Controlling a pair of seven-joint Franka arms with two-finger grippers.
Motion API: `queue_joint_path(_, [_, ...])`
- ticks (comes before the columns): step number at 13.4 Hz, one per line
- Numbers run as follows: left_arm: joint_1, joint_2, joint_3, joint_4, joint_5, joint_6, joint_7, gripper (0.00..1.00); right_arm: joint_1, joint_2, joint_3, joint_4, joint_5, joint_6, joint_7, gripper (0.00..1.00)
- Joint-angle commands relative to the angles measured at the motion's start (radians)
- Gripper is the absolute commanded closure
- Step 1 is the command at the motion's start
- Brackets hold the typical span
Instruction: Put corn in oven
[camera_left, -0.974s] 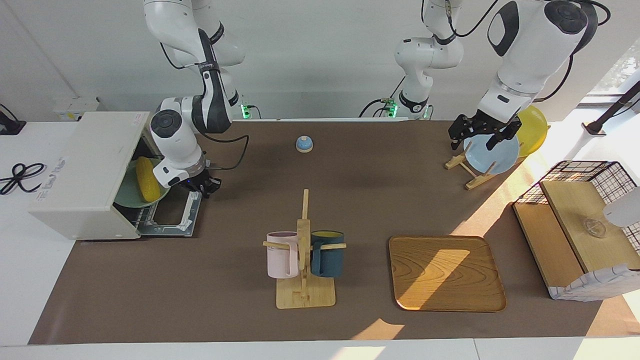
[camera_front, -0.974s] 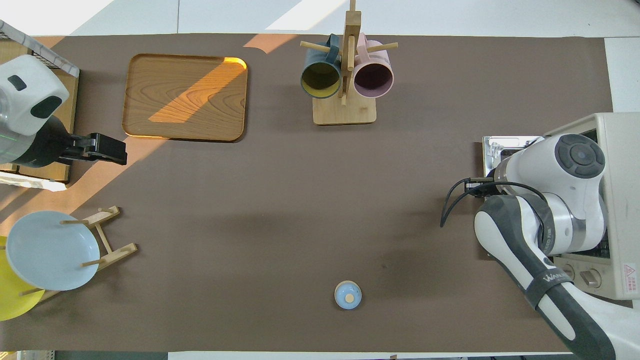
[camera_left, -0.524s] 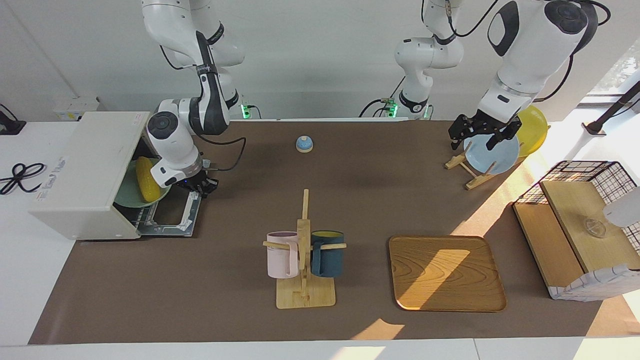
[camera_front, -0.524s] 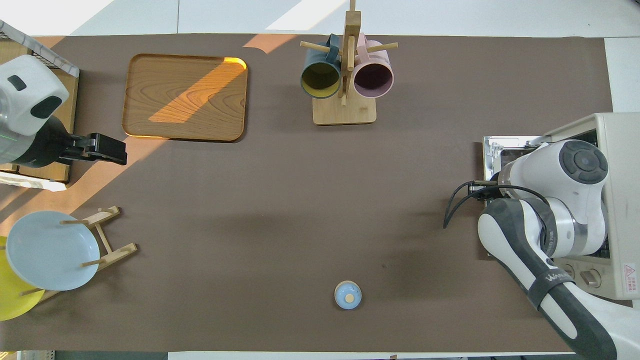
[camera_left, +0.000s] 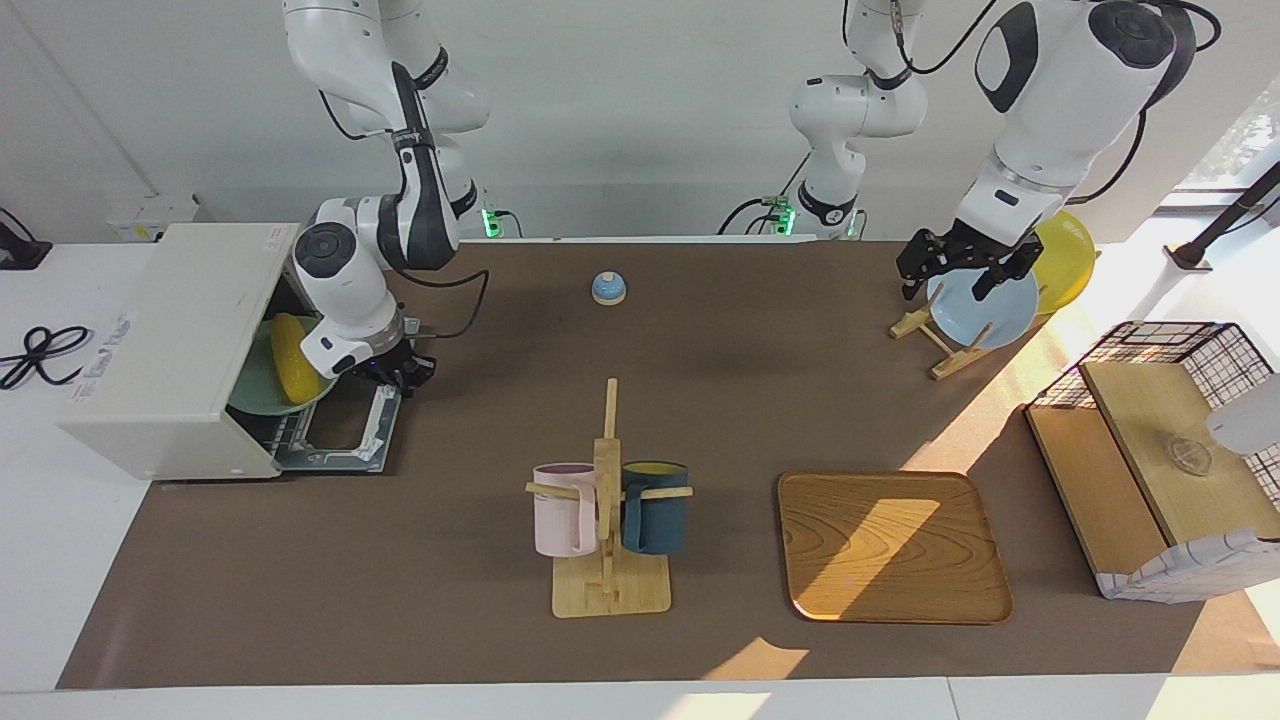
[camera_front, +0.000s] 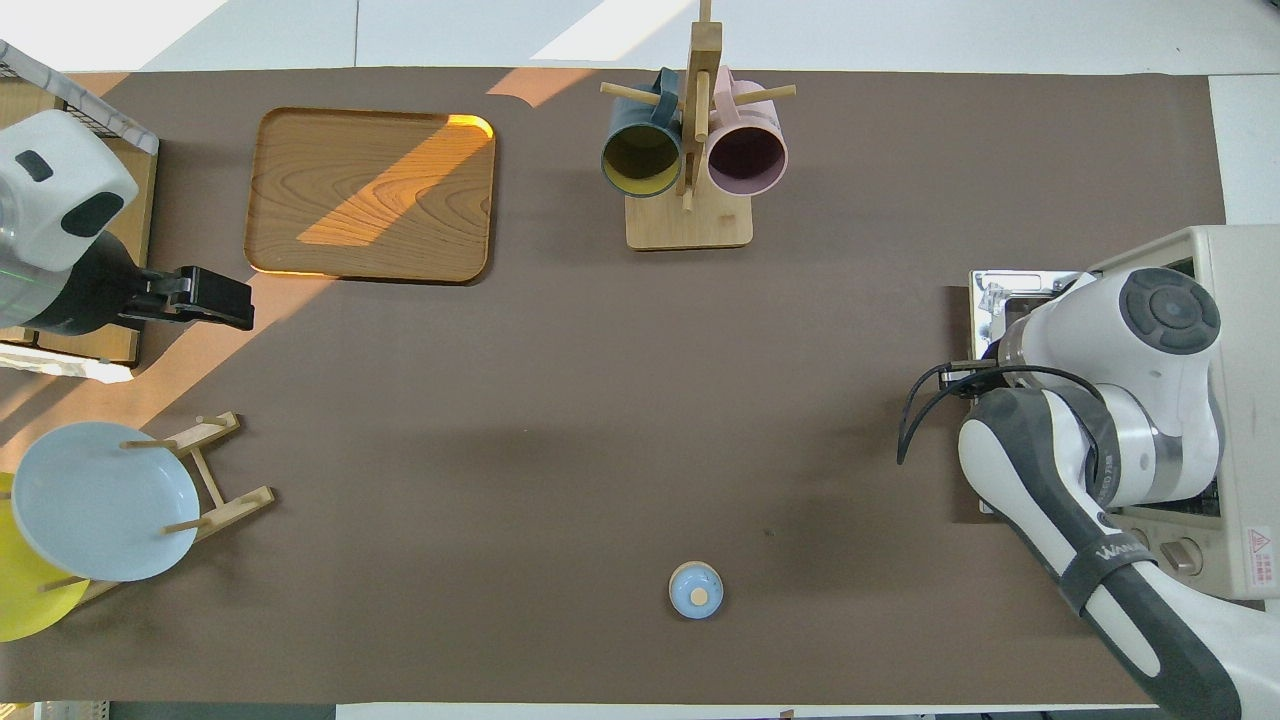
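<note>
One corn (camera_left: 292, 357) lying on green plate (camera_left: 252, 392) inside open oven (camera_left: 165, 345), right gripper (camera_left: 400, 374) shut, empty, at its 3 o'clock, left gripper (camera_left: 957, 265) open high between tray and blue plate (camera_left: 985, 312); likely light, stiff, slippery, best gripped mid-cob.

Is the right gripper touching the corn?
Apart. In the facing view the right gripper is over the open door, with the corn inside the oven.

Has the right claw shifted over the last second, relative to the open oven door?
Yes, slightly. The right claw, shut and empty, has barely moved and stays low at the oven door; the corn lies inside.
</note>
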Motion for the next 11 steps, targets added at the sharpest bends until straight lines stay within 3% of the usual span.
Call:
queue_joint_path(1, [0.010,-0.020,-0.007,-0.012,0.014,-0.006,0.004,0.00,-0.043,0.011,-0.012,0.198,-0.060,-0.217,-0.081,1.00])
queue_joint_path(6, [0.010,-0.020,-0.007,-0.012,0.014,-0.006,0.004,0.00,-0.195,-0.074,-0.012,0.313,-0.057,-0.436,-0.323,1.00])
queue_joint_path(11, [0.010,-0.020,-0.007,-0.012,0.014,-0.006,0.004,0.00,-0.159,-0.078,0.019,0.514,0.003,-0.583,-0.275,1.00])
